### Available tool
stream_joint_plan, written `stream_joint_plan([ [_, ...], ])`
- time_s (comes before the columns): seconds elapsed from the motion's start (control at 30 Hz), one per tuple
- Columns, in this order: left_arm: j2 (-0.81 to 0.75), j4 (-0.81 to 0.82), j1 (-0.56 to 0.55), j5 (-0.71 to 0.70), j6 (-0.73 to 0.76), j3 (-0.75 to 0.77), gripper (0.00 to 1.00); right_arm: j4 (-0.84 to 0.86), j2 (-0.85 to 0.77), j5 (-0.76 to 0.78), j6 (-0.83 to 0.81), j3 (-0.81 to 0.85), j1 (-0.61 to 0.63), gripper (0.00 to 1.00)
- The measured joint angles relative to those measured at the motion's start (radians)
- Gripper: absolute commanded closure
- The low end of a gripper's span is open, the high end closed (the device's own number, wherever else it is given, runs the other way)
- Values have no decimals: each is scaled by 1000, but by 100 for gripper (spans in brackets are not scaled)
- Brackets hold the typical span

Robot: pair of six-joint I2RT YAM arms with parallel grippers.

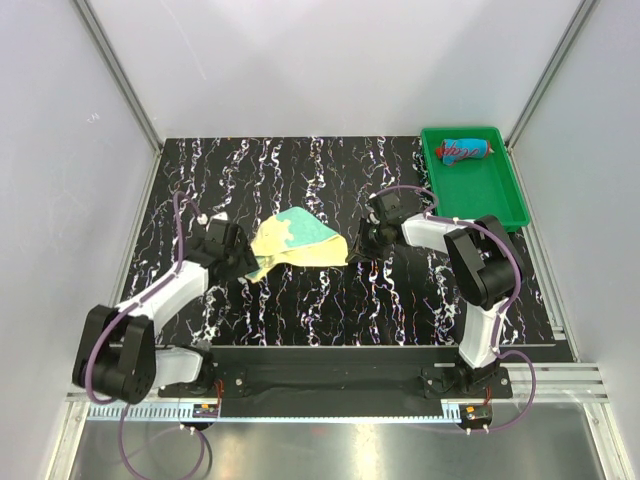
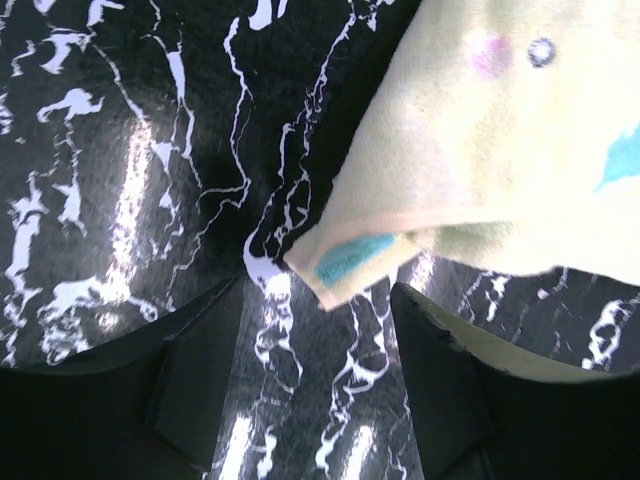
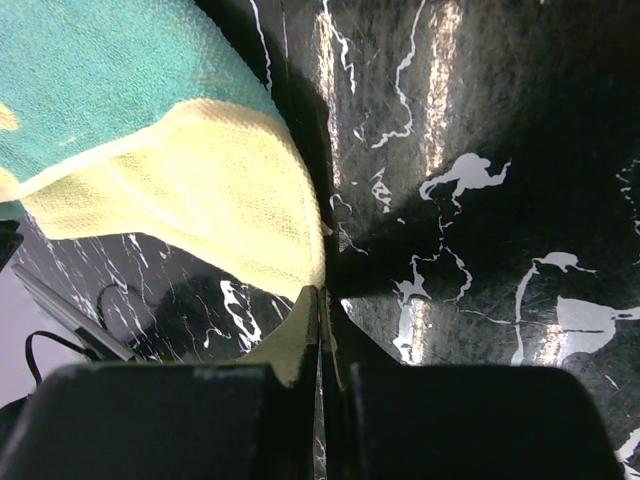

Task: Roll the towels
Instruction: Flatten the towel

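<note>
**Yellow towel [image 1: 300, 240] pinched at one corner, mid-table; blue one with red markings rolled in the tray**

Location: the yellow towel, with teal-green patches, lies crumpled and partly folded over itself near the middle of the table [image 1: 330, 310], strung between the two arms. The blue towel with red markings [image 1: 465, 150] is a short roll in the far end of the green tray [image 1: 480, 195], well apart from both arms. That half of the job looks done.

Why held so: the right end of the yellow towel is off the surface, with shadow and bare marble visible under it in the right wrist view. My read is that the cloth is being lifted by a corner so it can be pulled out flat before rolling. It is not flat yet, and no roll has been started.

Right gripper [image 3: 318, 300]: jaws pressed together with no gap. A thin fold of the yellow hem is clamped between them, and the cloth fans up and away from the pinch.

Left gripper [image 2: 315, 290]: jaws wide apart, with bare table showing between them. The towel's near corner, carrying a small teal mark, hangs just ahead of the gap and is not clamped. A pale strip runs along the inner edge of one finger; whether it is cloth or padding I cannot tell.

Judgement: the left side needs to take that loose corner before the towel can be tensioned.
</note>
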Motion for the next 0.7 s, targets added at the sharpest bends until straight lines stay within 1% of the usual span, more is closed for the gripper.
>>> stream_joint_plan([
  [0.1, 62, 51, 0, 1, 0, -9, 35, -12, 0, 0, -8, 0, 0, 100],
  [0.2, 118, 82, 0, 0, 1, -6, 42, -14, 0, 0, -12, 0, 0, 100],
  [0.23, 136, 85, 0, 0, 2, -2, 51, -14, 0, 0, -13, 0, 0, 100],
  [0.3, 162, 92, 0, 0, 5, 9, 62, -14, 0, 0, -13, 0, 0, 100],
  [0.33, 175, 97, 0, 0, 8, 18, 72, -13, 0, 0, -13, -1, 0, 100],
  [0.43, 209, 124, 0, 2, 24, 38, 95, -11, 0, -1, -13, -4, 0, 100],
  [0.47, 219, 133, 0, 5, 30, 43, 100, -10, 0, -1, -13, -4, 0, 100],
  [0.63, 226, 134, 0, 21, 47, 64, 100, -14, -12, 0, -25, -13, -7, 100],
  [0.7, 206, 95, 0, 24, 51, 85, 100, -33, -27, 7, -37, -15, -21, 100],
])
